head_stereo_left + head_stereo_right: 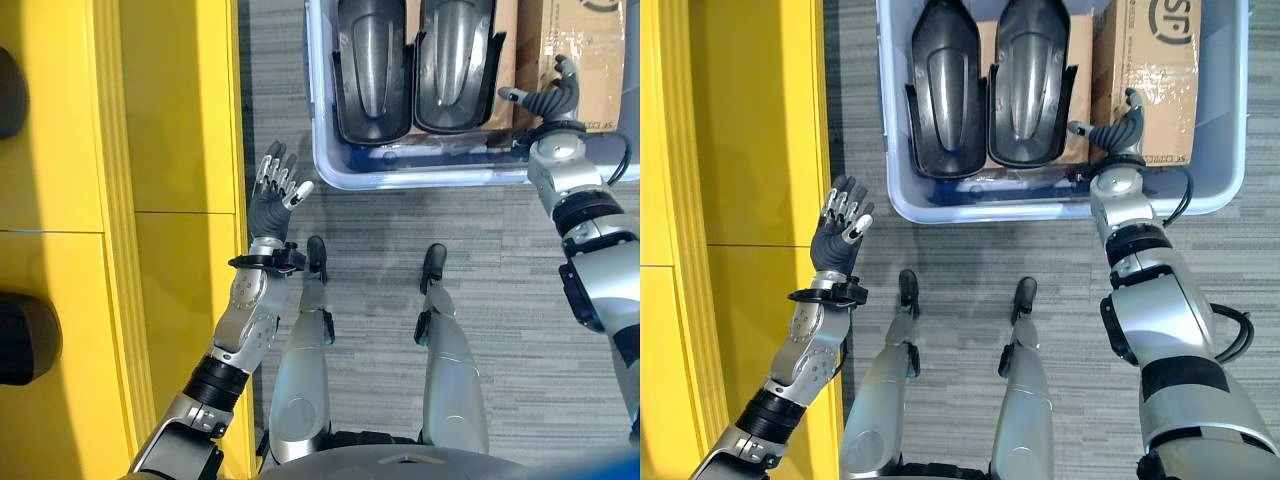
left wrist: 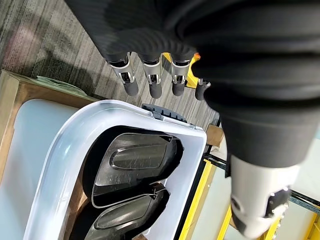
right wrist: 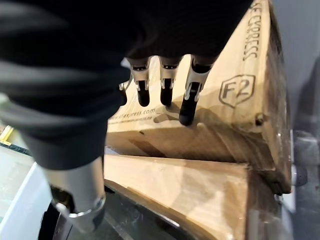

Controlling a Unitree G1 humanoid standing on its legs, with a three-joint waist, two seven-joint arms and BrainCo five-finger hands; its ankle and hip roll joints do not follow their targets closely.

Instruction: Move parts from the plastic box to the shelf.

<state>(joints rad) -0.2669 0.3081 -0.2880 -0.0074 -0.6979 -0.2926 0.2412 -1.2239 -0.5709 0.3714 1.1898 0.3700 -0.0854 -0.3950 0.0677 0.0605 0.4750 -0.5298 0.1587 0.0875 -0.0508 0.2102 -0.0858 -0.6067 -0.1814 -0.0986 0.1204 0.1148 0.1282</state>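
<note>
Head stereo pair looks straight down, both eyes sharing the plastic box (image 1: 1060, 205) and yellow shelf (image 1: 170, 150). Wrist views look along each hand, close: left toward the box, right at a cardboard carton (image 3: 235, 100).

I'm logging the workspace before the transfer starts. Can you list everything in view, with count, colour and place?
Plastic box: one, pale blue-white, on the floor ahead of the robot.
Parts: two, black moulded shells, side by side in the box's left half.
Cardboard boxes: at least two, brown; one in the plastic box's right side, another partly under the parts.
Shelf: one, yellow, along the robot's left.
Dark objects: two, at the shelf's far left edge; too cut off to identify.
Floor: grey striped carpet.
Left hand: open, raised between shelf and plastic box, holding nothing.
Right hand: open, above the plastic box, fingers over the cardboard box.
</note>
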